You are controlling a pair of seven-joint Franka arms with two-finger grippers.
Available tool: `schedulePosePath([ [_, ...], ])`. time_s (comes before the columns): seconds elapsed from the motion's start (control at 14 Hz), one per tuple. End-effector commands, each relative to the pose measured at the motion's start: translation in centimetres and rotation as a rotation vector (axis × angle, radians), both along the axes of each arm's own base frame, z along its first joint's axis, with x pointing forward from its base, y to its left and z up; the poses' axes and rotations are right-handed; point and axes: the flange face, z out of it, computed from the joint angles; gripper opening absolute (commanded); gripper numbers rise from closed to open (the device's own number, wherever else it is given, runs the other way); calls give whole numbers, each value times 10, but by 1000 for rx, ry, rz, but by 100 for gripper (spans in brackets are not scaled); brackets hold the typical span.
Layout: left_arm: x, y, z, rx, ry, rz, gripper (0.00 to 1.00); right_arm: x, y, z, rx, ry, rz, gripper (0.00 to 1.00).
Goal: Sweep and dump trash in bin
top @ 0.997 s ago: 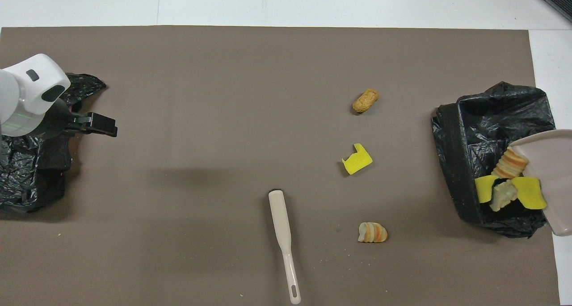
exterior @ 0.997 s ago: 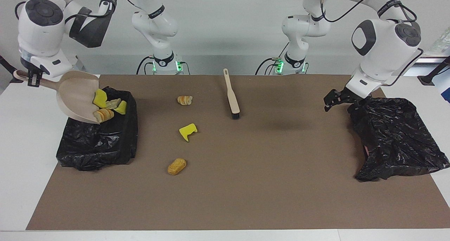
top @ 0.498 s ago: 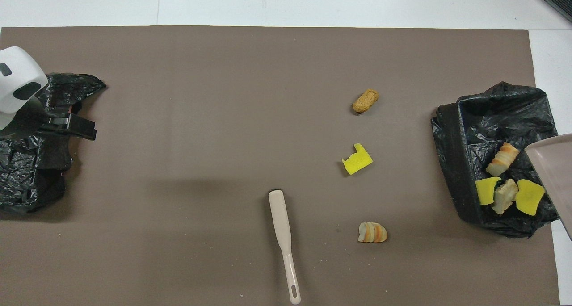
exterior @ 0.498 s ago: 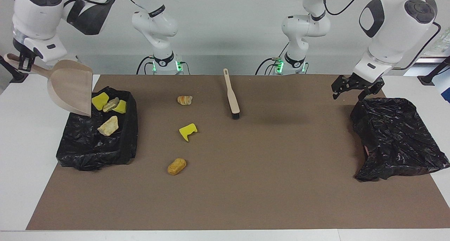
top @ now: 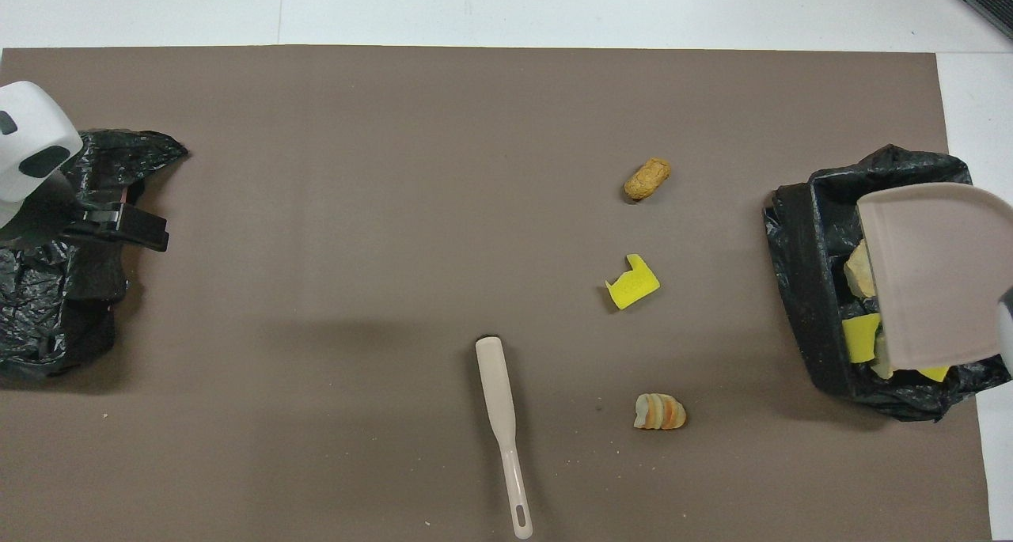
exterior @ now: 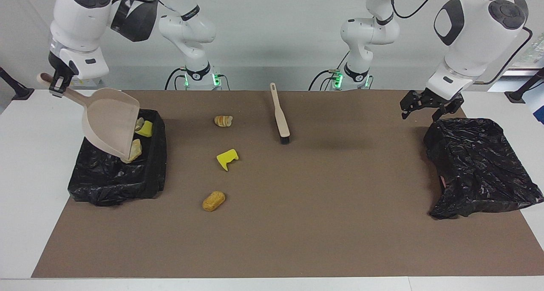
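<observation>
right gripper [exterior: 56,83], fingers pinching the dustpan [exterior: 111,127] handle, tilts it over the lined bin [exterior: 146,176] holding some trash [exterior: 145,128]; three pieces [exterior: 227,159] lie beside that bin; left gripper [exterior: 429,106], fingers spread, hovers over the black bag [exterior: 476,168].

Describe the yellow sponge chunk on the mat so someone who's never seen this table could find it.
Start at the brown mat and find the brush lying near the robots. Toward the right arm's end from it, three scraps lie in a row; the yellow sponge chunk is the middle one, notched and bright yellow, while the striped bread piece and tan bread lump are bread-coloured.
</observation>
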Motion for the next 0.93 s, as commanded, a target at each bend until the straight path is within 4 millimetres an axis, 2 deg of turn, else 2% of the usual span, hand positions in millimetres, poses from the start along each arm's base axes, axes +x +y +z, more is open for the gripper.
schedulePosePath([
  [0.0,-7,-1,6,19,6,-13,100,3,30,-2,94,-110,-133,0],
  [0.07,-7,0,6,20,9,-12,100,4,43,-1,134,-160,-215,0],
  [0.36,-6,-1,9,19,-2,-9,100,34,134,-26,307,-283,-534,0],
  [0.5,-5,-1,9,19,-5,-7,100,52,156,-44,380,-344,-751,0],
  [0.64,-6,-1,8,20,1,-4,100,76,206,-53,443,-390,-863,0],
  [0.85,-6,-2,7,18,4,-6,100,105,270,-80,486,-484,-1022,0],
])
